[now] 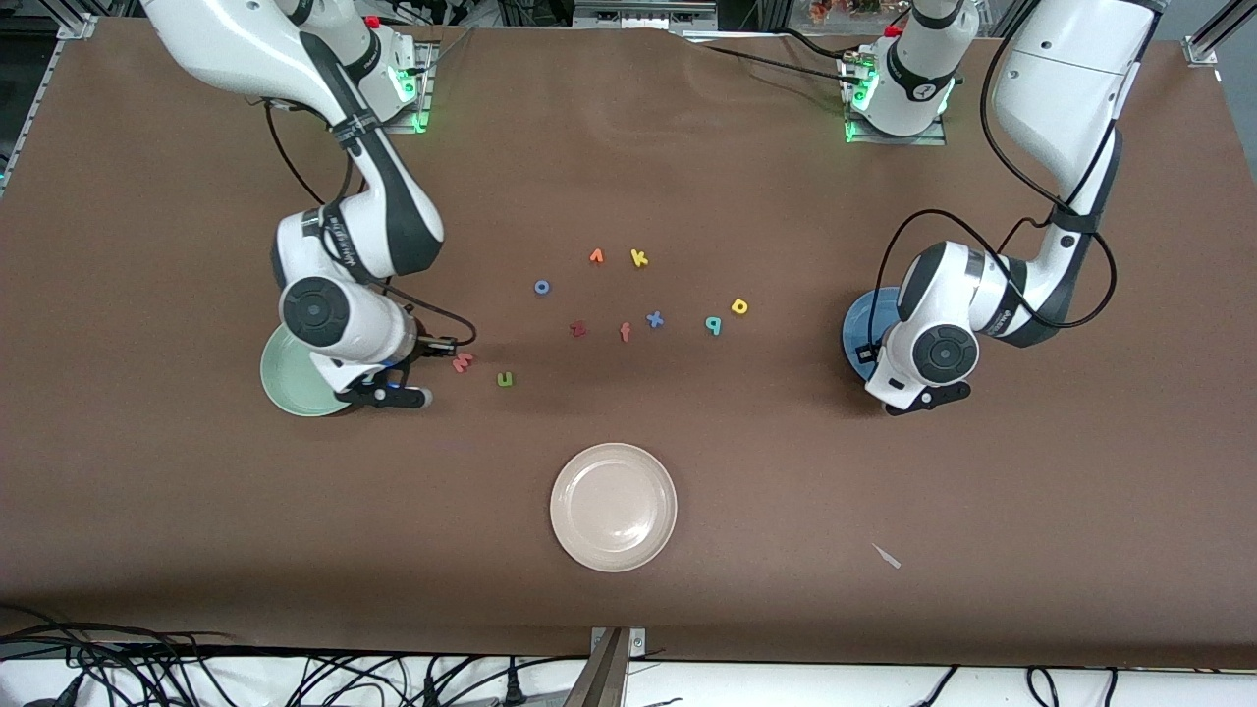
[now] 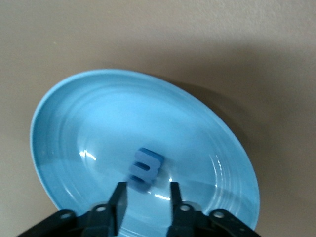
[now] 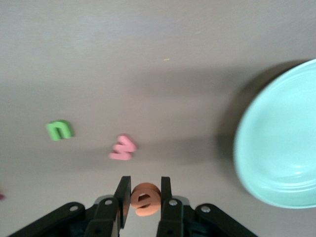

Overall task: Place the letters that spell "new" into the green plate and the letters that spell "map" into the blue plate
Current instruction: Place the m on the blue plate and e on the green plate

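My left gripper [image 2: 147,193] is open over the blue plate [image 2: 69,113]. The blue "m" [image 2: 144,169] is loose just off its fingertips, inside the plate. My right gripper [image 3: 144,190] is shut on the orange "e" [image 3: 145,199] above the table beside the green plate [image 3: 281,148]. The salmon "w" [image 3: 123,147] and green "n" [image 3: 59,130] lie close by on the table. In the front view the "w" [image 1: 462,362] and "n" [image 1: 505,378] lie beside the green plate [image 1: 285,378]. The teal "p" [image 1: 713,325] and yellow "a" [image 1: 739,306] lie mid-table toward the blue plate [image 1: 862,324].
Other letters are scattered mid-table: yellow "k" [image 1: 639,257], an orange arrow-like letter [image 1: 596,256], blue "o" [image 1: 541,287], blue "x" [image 1: 654,318], salmon "f" [image 1: 625,332] and a red letter [image 1: 577,329]. A cream-white plate [image 1: 614,506] sits nearer the front camera.
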{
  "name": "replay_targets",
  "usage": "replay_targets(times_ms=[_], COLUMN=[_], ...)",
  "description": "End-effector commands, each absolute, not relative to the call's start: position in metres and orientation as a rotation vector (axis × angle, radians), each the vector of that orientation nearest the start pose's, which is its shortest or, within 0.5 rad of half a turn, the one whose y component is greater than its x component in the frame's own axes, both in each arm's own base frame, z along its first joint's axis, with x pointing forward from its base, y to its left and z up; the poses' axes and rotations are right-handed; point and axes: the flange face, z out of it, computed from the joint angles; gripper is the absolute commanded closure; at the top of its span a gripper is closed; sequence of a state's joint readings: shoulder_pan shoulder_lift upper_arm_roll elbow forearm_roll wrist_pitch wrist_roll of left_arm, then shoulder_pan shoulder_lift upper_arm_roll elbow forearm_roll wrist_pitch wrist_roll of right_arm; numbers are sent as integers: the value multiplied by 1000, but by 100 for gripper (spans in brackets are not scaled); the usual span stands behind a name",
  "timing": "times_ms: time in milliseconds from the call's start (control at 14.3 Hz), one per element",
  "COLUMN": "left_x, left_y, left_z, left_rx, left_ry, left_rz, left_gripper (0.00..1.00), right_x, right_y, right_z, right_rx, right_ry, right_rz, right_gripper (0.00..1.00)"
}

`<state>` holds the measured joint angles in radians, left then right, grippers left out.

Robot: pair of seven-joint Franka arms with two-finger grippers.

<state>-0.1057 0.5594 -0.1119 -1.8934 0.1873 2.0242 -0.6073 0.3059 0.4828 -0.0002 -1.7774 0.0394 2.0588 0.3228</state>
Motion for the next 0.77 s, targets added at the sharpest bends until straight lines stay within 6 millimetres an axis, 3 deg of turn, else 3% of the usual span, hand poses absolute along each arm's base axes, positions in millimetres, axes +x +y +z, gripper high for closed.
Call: replay_targets(times_ms=[0, 210, 350, 490, 699], left_x=[573, 580, 574, 570, 544], left_y=[-126, -181, -227, -263, -329], left_z=[212, 251, 268, 274, 254], left_rx=[-2811, -2828, -2875, -2909, -2957], left_ry=[-349, -306, -400, -520, -340], left_rz=[510, 517, 527, 517, 468], left_gripper=[0, 0, 0, 0, 0], right_x=[603, 609, 613, 616, 621], right_y=[160, 117, 87, 55, 35], right_z=[283, 274, 264, 247, 234], right_rx=[-3152, -3168, -3177, -3172, -3171], right_ry=[-16, -5, 56, 135, 153], right_rz=[356, 387, 414, 447, 433], right_gripper=[84, 84, 84, 83, 82])
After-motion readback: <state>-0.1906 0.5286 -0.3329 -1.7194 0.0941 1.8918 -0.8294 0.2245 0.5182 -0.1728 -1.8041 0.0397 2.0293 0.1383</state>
